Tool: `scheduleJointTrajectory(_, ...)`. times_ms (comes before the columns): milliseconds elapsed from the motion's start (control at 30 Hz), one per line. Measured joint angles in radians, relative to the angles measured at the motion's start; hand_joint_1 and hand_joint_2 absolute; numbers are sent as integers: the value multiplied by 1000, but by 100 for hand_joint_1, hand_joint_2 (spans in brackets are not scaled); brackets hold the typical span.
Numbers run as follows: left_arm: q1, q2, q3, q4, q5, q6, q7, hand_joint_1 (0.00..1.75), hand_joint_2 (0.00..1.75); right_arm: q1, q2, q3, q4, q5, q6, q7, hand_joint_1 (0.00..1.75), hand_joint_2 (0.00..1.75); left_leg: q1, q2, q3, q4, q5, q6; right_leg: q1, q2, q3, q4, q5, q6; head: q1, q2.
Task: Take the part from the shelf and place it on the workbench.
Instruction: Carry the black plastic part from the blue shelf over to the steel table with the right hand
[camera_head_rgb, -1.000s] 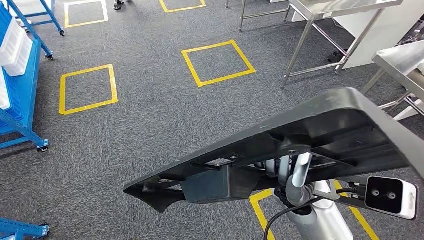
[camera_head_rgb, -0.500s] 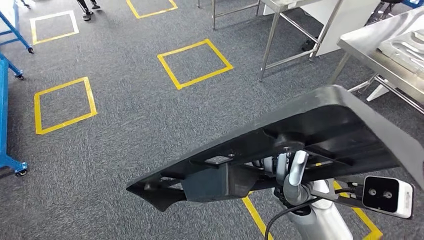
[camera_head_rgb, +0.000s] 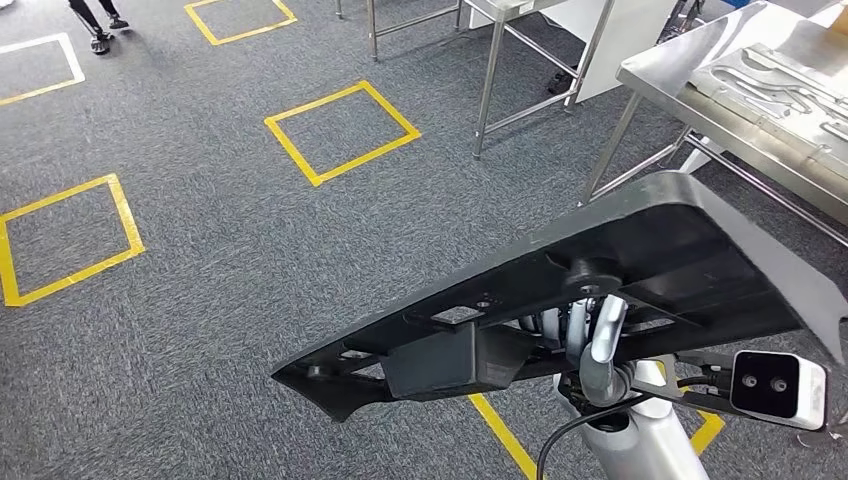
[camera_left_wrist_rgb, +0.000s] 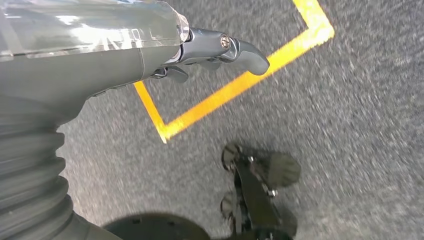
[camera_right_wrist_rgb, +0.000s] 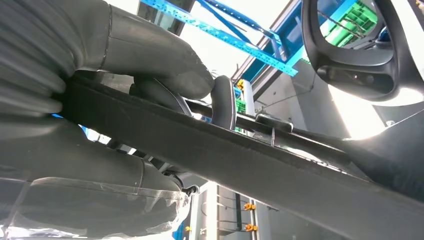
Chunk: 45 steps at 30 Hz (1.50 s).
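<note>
The part (camera_head_rgb: 640, 260) is a large black plastic panel with ribs and a boxy block on its underside. It is held tilted in front of me, above the carpet. My right hand (camera_head_rgb: 595, 340) grips it from below near the middle. In the right wrist view the thumb and fingers (camera_right_wrist_rgb: 150, 55) clamp the panel's edge (camera_right_wrist_rgb: 225, 150). The steel workbench (camera_head_rgb: 668, 78) stands at the far right, with grey parts lying on its top. My left hand (camera_left_wrist_rgb: 150, 50) hangs over the floor, holding nothing, its fingers apart.
Grey carpet carries yellow tape squares (camera_head_rgb: 340, 130). A second steel table's legs (camera_head_rgb: 487, 85) stand at the top centre, left of the workbench. A person's feet (camera_head_rgb: 100, 30) are at the top left. More yellow tape (camera_head_rgb: 505, 430) lies on the floor below the panel.
The whole picture has shifted: the camera has turned right, the blue shelf has left the view and the workbench has come further in. The right hand still holds the panel.
</note>
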Motion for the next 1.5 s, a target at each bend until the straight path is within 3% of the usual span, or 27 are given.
scheduleJointTrajectory(67, 3, 1, 0, 0, 0, 0, 0, 0, 175, 0, -1, 0, 4, 0, -1, 0, 175, 175, -3, 18, -2, 0, -1, 1, -3, -13, -59, 121, -47, 4, 0, 0)
scheduleJointTrajectory(100, 4, 1, 0, 0, 0, 0, 0, 0, 175, 0, -1, 0, 7, 0, -2, 0, 175, 175, -4, 27, -2, 1, -1, 1, -5, -15, -70, 141, -46, 5, 0, 0)
scheduleJointTrajectory(133, 4, 1, 0, 0, 0, 0, 0, 0, 175, 0, -2, 0, 8, 0, -2, 0, 175, 175, -5, 36, -2, 1, -2, 1, -6, -17, -59, 122, -27, 4, 0, 0)
scheduleJointTrajectory(200, 3, 1, -1, 0, 0, 0, 0, 0, 175, -1, -2, 0, 9, 0, -4, 0, 175, 175, -6, 51, 2, 1, -4, -3, -5, -42, 11, -11, 36, 0, 0, 0)
scheduleJointTrajectory(267, 2, 1, -1, 0, 0, 0, -4, 0, 175, -4, -2, 0, 9, 0, -9, 0, 175, 175, -10, 63, 5, 2, -9, -12, 3, -68, 68, -121, 69, -9, 0, 0)
scheduleJointTrajectory(300, 2, 1, -1, 0, 0, 0, -6, 0, 175, -5, -2, 0, 9, 1, -12, 0, 175, 175, -12, 69, 7, 2, -11, -17, 7, -72, 76, -140, 70, -13, 0, 0)
scheduleJointTrajectory(400, -1, 2, -2, 0, 0, -2, -9, 0, 175, -6, -3, 0, 9, 4, -16, 0, 175, 175, -11, 76, 9, 8, -21, -35, 6, -45, 75, -145, 74, -28, 0, 0)
scheduleJointTrajectory(467, -2, 3, -2, 0, 0, -4, -12, 0, 175, -8, -2, 1, 8, 6, -16, 0, 175, 175, -8, 46, -15, 69, -61, -44, 1, -30, 79, -150, 78, -41, 0, 0)
scheduleJointTrajectory(533, 0, 3, -2, 0, 0, -7, -17, 0, 175, -9, -1, 2, 8, 8, -17, 0, 175, 175, -6, 17, -77, 205, -129, -48, 2, -15, 79, -150, 78, -48, 0, 0)
scheduleJointTrajectory(600, 2, 4, -4, 0, 0, -9, -21, 0, 175, -8, 0, 2, 9, 12, -20, 0, 175, 175, -5, 11, -128, 303, -155, -50, 4, 6, 79, -148, 78, -49, 0, 0)
scheduleJointTrajectory(633, 2, 4, -4, 0, 0, -10, -23, 0, 175, -8, 0, 2, 9, 14, -23, 0, 175, 175, -5, 10, -126, 293, -136, -49, 5, 16, 79, -147, 77, -48, 0, 0)
scheduleJointTrajectory(667, 2, 4, -5, 0, 0, -11, -24, 0, 175, -8, 0, 3, 9, 14, -25, 0, 175, 175, -5, 7, -105, 242, -100, -47, 5, 27, 81, -146, 76, -47, 0, 0)
scheduleJointTrajectory(733, 2, 5, -5, 0, 0, -12, -24, 0, 175, -5, 0, 3, 9, 15, -23, 0, 175, 175, -4, -20, -39, 95, -32, -40, 5, 47, 82, -141, 73, -41, 0, 0)
scheduleJointTrajectory(800, 1, 5, -6, 0, 0, -12, -23, 0, 175, 3, 0, 2, 7, 16, -6, 0, 175, 175, -5, -45, -4, 19, -12, -34, 4, 63, 77, -137, 72, -32, 0, 0)
scheduleJointTrajectory(867, 0, 5, -6, 0, 0, -12, -21, 0, 175, 13, 1, 0, 7, 20, 15, 0, 175, 175, -6, -39, 0, 11, -12, -24, 2, 78, 73, -139, 76, -19, 0, 0)
scheduleJointTrajectory(900, -1, 5, -6, 0, 0, -12, -20, 0, 175, 16, 3, -1, 7, 24, 22, 0, 175, 175, -5, -30, 1, 7, -8, -18, 2, 74, 71, -137, 74, -13, 0, 0)
scheduleJointTrajectory(967, -3, 4, -6, 0, 0, -12, -18, 0, 175, 17, 13, 0, 6, 36, 20, 0, 175, 175, -2, -12, 5, -4, -2, -5, 4, 37, 50, -93, 43, -5, 0, 0)
scheduleJointTrajectory(1033, -2, 5, -6, 0, 0, -11, -14, 0, 175, 17, 26, 7, 6, 45, 0, 0, 175, 175, -3, 7, 6, -8, -2, 2, 0, -4, -10, 30, -20, 0, 0, 0)
scheduleJointTrajectory(1067, -1, 5, -6, 0, 0, -9, -11, 0, 175, 18, 32, 13, 7, 46, -13, 0, 175, 175, -4, 17, 5, -8, -3, 3, -3, -10, -42, 95, -46, 3, 0, 0)
scheduleJointTrajectory(1100, 0, 5, -6, 0, 0, -6, -9, 0, 175, 19, 36, 19, 7, 48, -25, 0, 175, 175, -4, 26, 5, -8, -3, 3, -6, -13, -63, 136, -54, 6, 0, 0)
scheduleJointTrajectory(1133, 0, 4, -6, 0, 0, -3, -7, 0, 175, 19, 40, 26, 7, 49, -35, 0, 175, 175, -4, 36, 6, -7, -4, 2, -9, -16, -63, 136, -42, 8, 0, 0)
scheduleJointTrajectory(1167, -1, 4, -6, 0, 0, 0, -6, 0, 175, 18, 43, 33, 7, 50, -43, 0, 175, 175, -4, 44, 7, -7, -6, 0, -10, -22, -43, 97, -15, 9, 0, 0)
scheduleJointTrajectory(1233, -3, 3, -6, 0, 0, 4, -4, 0, 175, 16, 51, 42, 6, 51, -52, 0, 175, 175, -6, 58, 13, -6, -10, -7, -8, -55, 32, -45, 48, 6, 0, 0)
scheduleJointTrajectory(1300, -3, 2, -6, 0, 0, 8, 0, 0, 175, 13, 58, 49, 3, 50, -56, 0, 175, 175, -11, 72, 17, -4, -16, -18, -1, -78, 75, -133, 72, -4, 0, 0)
scheduleJointTrajectory(1400, -5, 3, -7, 0, 0, 12, 2, 0, 175, 13, 64, 54, -1, 50, -60, 0, 175, 175, -11, 90, 20, -1, -23, -36, 3, -57, 75, -146, 74, -22, 0, 0)
scheduleJointTrajectory(1467, -7, 3, -8, 0, 0, 12, 3, 0, 175, 11, 70, 56, -3, 50, -61, 0, 175, 175, -7, 63, 3, 45, -57, -46, -2, -40, 79, -153, 78, -35, 0, 0)
scheduleJointTrajectory(1500, -6, 3, -9, 0, 0, 12, 3, 0, 175, 10, 73, 57, -3, 50, -61, 0, 175, 175, -5, 42, -21, 99, -87, -49, -3, -32, 80, -154, 80, -39, 0, 0)
